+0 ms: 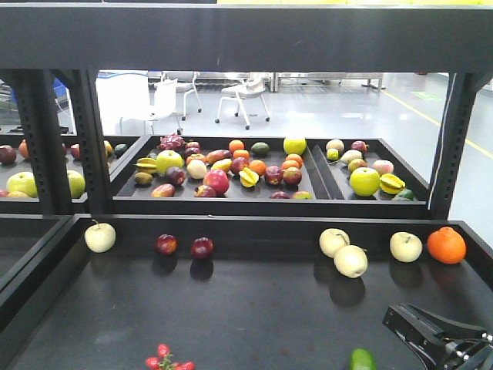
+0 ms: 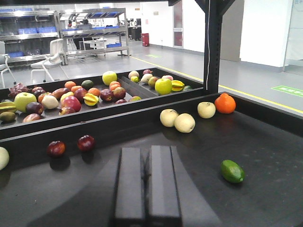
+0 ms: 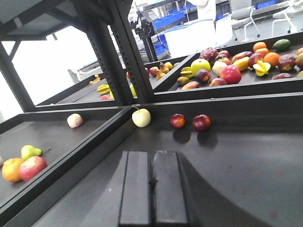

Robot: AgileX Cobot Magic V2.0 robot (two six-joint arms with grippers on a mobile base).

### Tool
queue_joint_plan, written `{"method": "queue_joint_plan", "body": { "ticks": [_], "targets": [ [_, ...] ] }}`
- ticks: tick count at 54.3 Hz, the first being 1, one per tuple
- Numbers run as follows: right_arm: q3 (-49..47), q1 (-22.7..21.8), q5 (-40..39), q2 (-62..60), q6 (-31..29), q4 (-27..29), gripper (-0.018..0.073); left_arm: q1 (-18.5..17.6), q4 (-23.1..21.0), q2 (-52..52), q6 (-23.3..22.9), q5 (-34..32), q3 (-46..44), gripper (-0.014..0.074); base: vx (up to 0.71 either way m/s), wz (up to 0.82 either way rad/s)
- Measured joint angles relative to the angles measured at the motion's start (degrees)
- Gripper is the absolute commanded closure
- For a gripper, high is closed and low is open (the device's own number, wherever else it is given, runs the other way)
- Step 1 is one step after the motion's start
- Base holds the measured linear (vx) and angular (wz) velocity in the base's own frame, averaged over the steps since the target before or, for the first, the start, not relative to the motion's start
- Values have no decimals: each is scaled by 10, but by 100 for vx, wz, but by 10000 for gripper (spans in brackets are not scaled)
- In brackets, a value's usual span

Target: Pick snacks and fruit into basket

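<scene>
The snacks and the basket are out of view. Among the produce on the shelves I cannot pick out the task's fruit. My left gripper [image 2: 146, 150] is shut with nothing in it, low over the dark front shelf [image 2: 265, 198], and a small dark green fruit [image 2: 232, 171] lies to its right. My right gripper [image 3: 151, 153] is also shut and empty over the same shelf, pointing toward two dark red apples [image 3: 190, 122]. In the front view the right gripper [image 1: 397, 314] shows at the bottom right, beside the small green fruit [image 1: 362, 360].
Pale apples [image 1: 350, 260] and an orange [image 1: 446, 245] lie along the shelf's back wall. Behind it, a tray [image 1: 231, 206] holds several mixed fruits, including large yellow-green ones [image 1: 364, 181]. Black uprights [image 1: 92, 146] flank the shelf. A red berry cluster [image 1: 166, 358] lies at the front.
</scene>
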Motion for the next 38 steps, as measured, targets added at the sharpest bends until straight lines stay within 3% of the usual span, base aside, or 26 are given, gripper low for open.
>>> {"method": "queue_joint_plan", "body": {
  "ticks": [38],
  "targets": [
    [0,0,-4,0,-1,0,568,0,0,0,0,0,0,605,7,-16]
  ]
}}
